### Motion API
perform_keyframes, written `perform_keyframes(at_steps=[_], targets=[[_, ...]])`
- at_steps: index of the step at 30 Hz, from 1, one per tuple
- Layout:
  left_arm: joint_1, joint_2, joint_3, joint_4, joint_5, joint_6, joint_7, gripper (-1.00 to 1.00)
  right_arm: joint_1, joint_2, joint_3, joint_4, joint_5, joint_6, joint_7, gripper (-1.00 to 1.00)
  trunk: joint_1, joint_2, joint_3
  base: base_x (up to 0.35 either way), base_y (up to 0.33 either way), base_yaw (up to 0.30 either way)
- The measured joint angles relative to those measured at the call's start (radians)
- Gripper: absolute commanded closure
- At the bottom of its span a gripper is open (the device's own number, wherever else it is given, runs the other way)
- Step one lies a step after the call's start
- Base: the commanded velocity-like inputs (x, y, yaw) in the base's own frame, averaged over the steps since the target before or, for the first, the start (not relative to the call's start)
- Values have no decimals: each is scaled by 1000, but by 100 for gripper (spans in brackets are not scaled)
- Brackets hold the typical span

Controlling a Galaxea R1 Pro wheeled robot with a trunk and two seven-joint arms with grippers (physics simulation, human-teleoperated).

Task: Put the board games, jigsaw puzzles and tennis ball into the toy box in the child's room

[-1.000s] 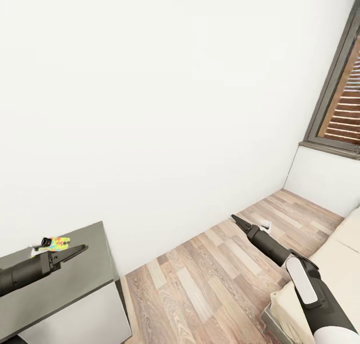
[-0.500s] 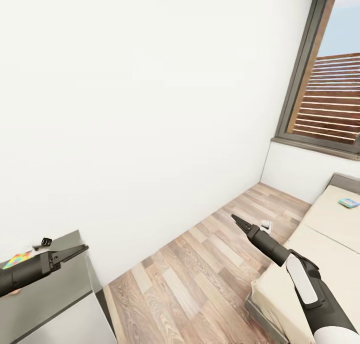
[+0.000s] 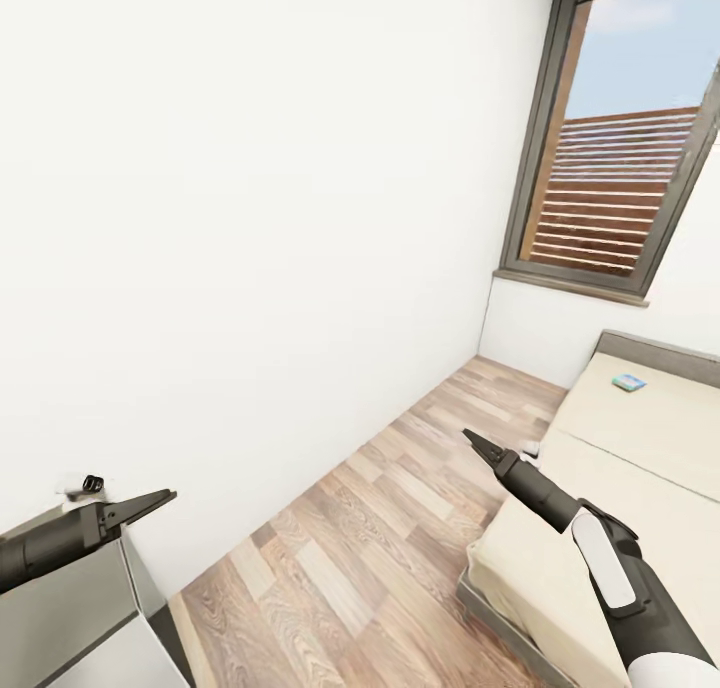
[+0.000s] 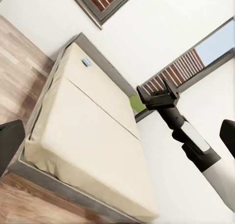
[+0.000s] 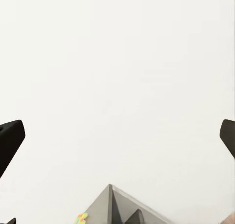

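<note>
Both pincers wide, empty: left gripper [image 3: 165, 495] over the dark grey cabinet's [image 3: 60, 593] corner, right gripper [image 3: 470, 436] above wood-plank floor [image 3: 350, 538]. Small blue flat board game box [image 3: 629, 382] lies on the beige bed [image 3: 640, 468], well beyond right gripper.

From the head we look down and forward at a white wall [image 3: 250, 198], with floor [image 3: 370, 528] running toward two o'clock, the window [image 3: 620, 188] at one and the bed [image 3: 640, 448] at four. Our left wrist camera faces across that same bed [image 4: 83, 136] from farther off, sharing it with the head view. Our right wrist camera faces the bare wall [image 5: 117, 77], a grey cabinet [image 5: 117, 209] low at six.
</note>
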Motion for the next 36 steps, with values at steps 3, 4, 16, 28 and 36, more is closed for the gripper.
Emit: perform_keyframes(at_steps=[3, 4, 16, 28, 36], targets=[[0, 0, 0, 0, 0, 0, 0, -100, 0, 0, 0, 0, 0, 0, 0, -100, 0, 0, 0, 0, 0, -276], [0, 0, -1, 0, 0, 0, 0, -100, 0, 0, 1, 0, 0, 0, 0, -100, 0, 0, 0, 0, 0, -276], [0, -1, -1, 2, 0, 0, 0, -100, 0, -5, 0, 6, 1, -1, 1, -100, 0, 0, 0, 0, 0, -276], [0, -2, -7, 15, -2, -19, 0, -100, 0, 6, 10, 62, 8, -8, -4, -100, 0, 0, 0, 0, 0, -276], [2, -25, -7, 19, -3, -23, 0, -100, 3, -4, 12, 70, 1, 4, 3, -100, 0, 0, 0, 0, 0, -276]])
